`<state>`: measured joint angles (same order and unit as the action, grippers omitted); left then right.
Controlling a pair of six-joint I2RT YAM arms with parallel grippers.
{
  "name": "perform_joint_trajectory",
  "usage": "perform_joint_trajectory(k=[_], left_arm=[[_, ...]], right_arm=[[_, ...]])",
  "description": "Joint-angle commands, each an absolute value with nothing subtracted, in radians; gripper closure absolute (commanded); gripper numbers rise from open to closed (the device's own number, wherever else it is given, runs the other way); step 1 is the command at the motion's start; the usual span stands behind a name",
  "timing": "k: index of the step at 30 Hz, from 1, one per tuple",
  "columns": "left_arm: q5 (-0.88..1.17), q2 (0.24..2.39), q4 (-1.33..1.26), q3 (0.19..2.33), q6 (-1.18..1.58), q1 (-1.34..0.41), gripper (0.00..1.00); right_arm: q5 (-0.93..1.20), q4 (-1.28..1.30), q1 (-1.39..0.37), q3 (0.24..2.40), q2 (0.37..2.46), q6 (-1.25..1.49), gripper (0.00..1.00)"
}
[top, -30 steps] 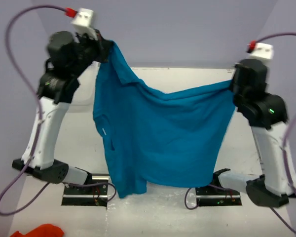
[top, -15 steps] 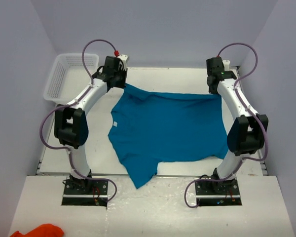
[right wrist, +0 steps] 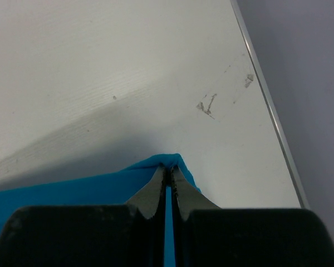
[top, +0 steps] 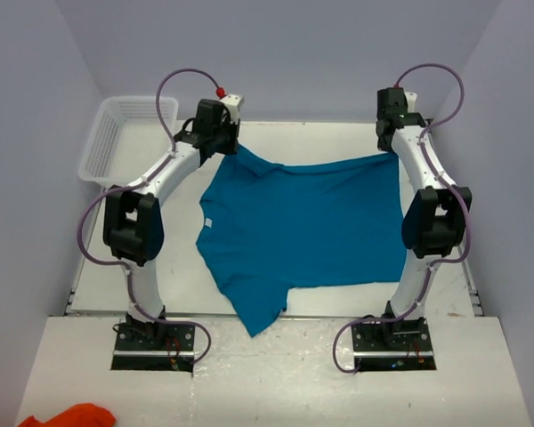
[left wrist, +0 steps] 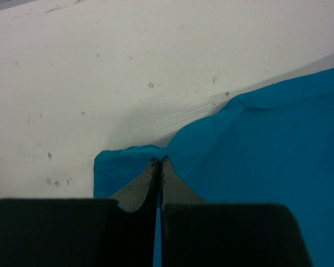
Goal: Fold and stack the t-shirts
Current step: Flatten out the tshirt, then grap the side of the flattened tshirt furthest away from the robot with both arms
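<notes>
1. Now spread flat over the middle of the frame: the teal t-shirt, down on the worktop and no longer hung high in the air as a second ago.
2. Pulled slightly further toward the top of the frame than half a second ago, with the far edge drawn taut between the two arms.
3. Clenched on the cloth's upper-left corner, seen up close in the wrist view: the left fingers.
4. Likewise pinched shut on the upper-right corner: the right fingers.
5. Reaching past the worktop's near edge just left of the middle: one trailing flap of the shirt.
6. Probably means the laying-out is nearly finished, with no fold made yet. Letting go and regripping for a first fold looks next.
7. Apart from all this: a white basket at upper left and an orange cloth at bottom left.
</notes>
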<state>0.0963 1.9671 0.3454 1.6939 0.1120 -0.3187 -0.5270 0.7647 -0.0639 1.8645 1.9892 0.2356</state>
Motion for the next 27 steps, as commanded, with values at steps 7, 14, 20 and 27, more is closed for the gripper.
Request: perform_joint_trajectory(k=[7, 14, 20, 27], left_arm=[[-0.035, 1.803, 0.393, 1.62, 0.221, -0.345, 1.0], [-0.133, 1.686, 0.463, 1.497, 0.265, -0.345, 1.0], [-0.094, 1.603, 0.474, 1.382, 0.273, -0.347, 1.0], [-0.089, 1.511, 0.488, 1.273, 0.27, -0.347, 1.0]], right_arm=[[-0.543, 0.808, -0.005, 1.899, 2.014, 0.259, 1.0], [-0.523, 0.818, -0.005, 1.853, 1.987, 0.282, 1.0], [-0.512, 0.844, -0.005, 1.761, 1.942, 0.321, 1.0], [-0.518, 0.85, -0.005, 1.668, 1.865, 0.351, 1.0]])
